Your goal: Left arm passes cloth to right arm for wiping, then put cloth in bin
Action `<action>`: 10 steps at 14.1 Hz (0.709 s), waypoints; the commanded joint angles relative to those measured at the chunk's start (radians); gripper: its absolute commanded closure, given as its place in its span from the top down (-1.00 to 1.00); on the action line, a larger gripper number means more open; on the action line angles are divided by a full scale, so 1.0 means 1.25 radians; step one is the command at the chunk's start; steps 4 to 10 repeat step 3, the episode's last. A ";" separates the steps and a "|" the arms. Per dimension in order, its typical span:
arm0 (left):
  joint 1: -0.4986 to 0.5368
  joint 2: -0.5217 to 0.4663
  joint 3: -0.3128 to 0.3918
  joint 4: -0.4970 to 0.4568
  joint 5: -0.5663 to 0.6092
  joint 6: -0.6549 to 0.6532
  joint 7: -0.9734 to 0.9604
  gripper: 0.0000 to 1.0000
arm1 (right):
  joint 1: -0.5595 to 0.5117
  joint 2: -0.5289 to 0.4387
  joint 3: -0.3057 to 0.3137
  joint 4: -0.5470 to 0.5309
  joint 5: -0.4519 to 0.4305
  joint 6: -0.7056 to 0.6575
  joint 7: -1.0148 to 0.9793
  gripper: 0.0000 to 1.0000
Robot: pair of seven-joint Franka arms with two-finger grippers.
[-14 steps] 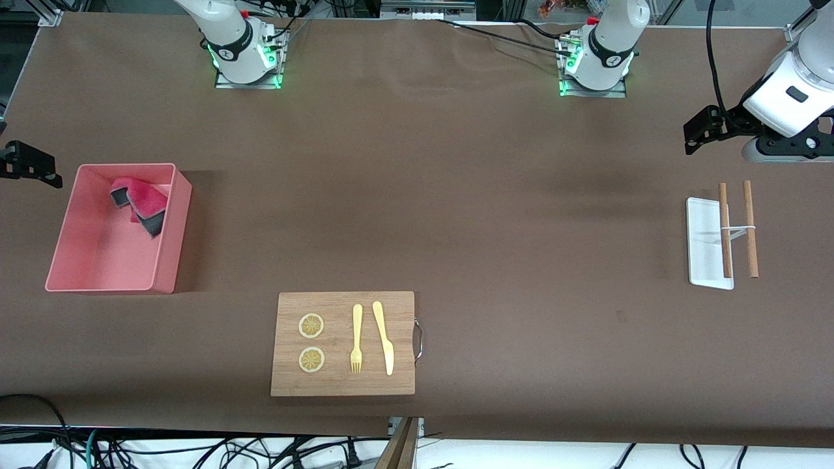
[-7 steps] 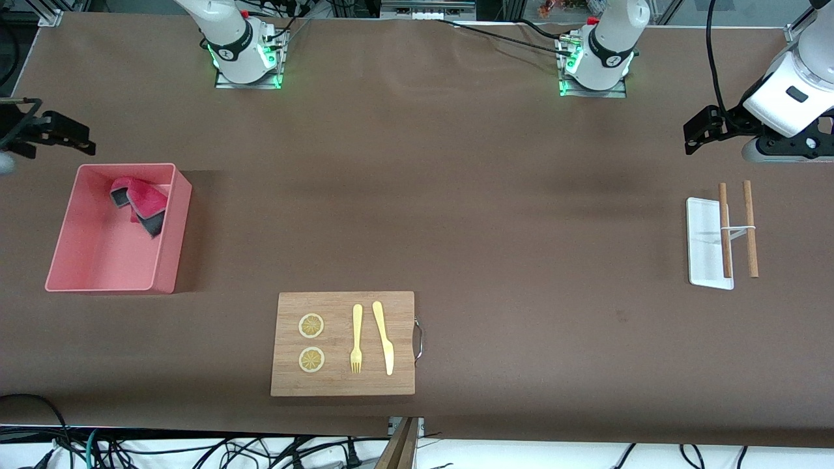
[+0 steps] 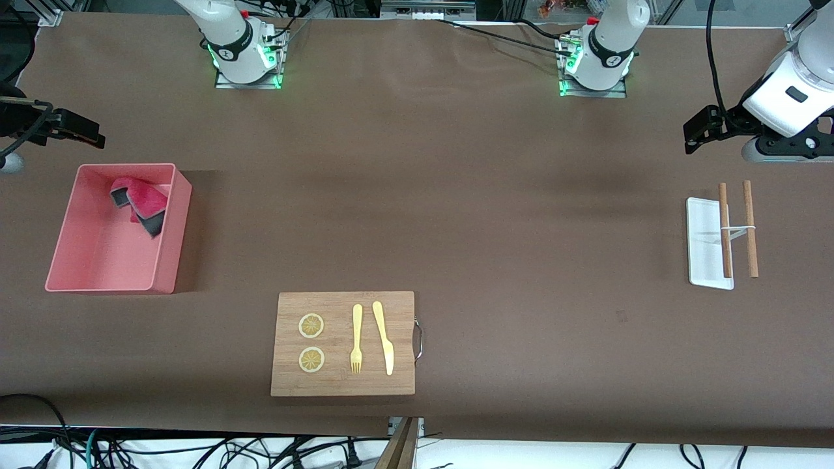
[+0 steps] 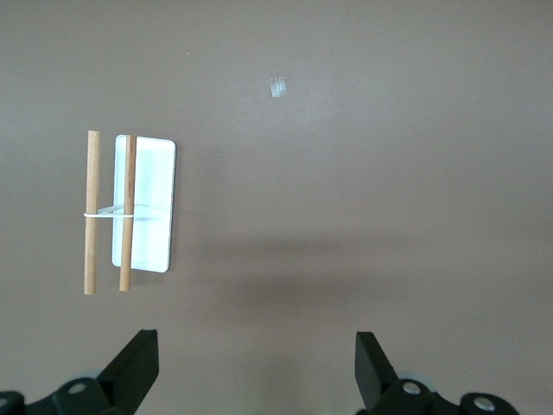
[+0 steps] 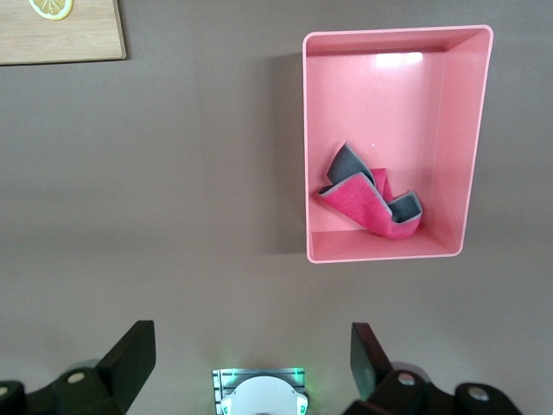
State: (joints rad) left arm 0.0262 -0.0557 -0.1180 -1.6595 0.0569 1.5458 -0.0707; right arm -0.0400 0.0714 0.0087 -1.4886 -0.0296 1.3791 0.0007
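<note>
The crimson-pink cloth (image 3: 141, 200) lies crumpled, grey reverse showing, in the pink bin (image 3: 98, 257) at the right arm's end of the table. It also shows in the right wrist view (image 5: 367, 203), inside the bin (image 5: 389, 95). My right gripper (image 3: 78, 129) is open and empty, up in the air beside the bin's corner on the robot-base side; in its own view (image 5: 251, 346) the jaws stand wide apart over bare table. My left gripper (image 3: 696, 133) is open and empty, held still above the table at the left arm's end (image 4: 257, 350).
A wooden board (image 3: 339, 384) with two lemon slices, a yellow fork and a knife lies near the front camera. A small white tray (image 3: 705, 244) with two tied wooden sticks (image 3: 750, 228) lies below the left gripper, also in the left wrist view (image 4: 154, 173). The right arm's base (image 5: 259, 393) shows.
My right gripper has moved away from the bin's side, toward the robot bases and a little inward over the table. The cloth, the bin and the left arm have not moved.
</note>
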 commanded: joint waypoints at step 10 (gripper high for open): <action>0.005 -0.001 0.001 0.005 -0.017 -0.012 0.016 1.00 | -0.011 -0.001 0.009 0.001 -0.006 -0.003 0.007 1.00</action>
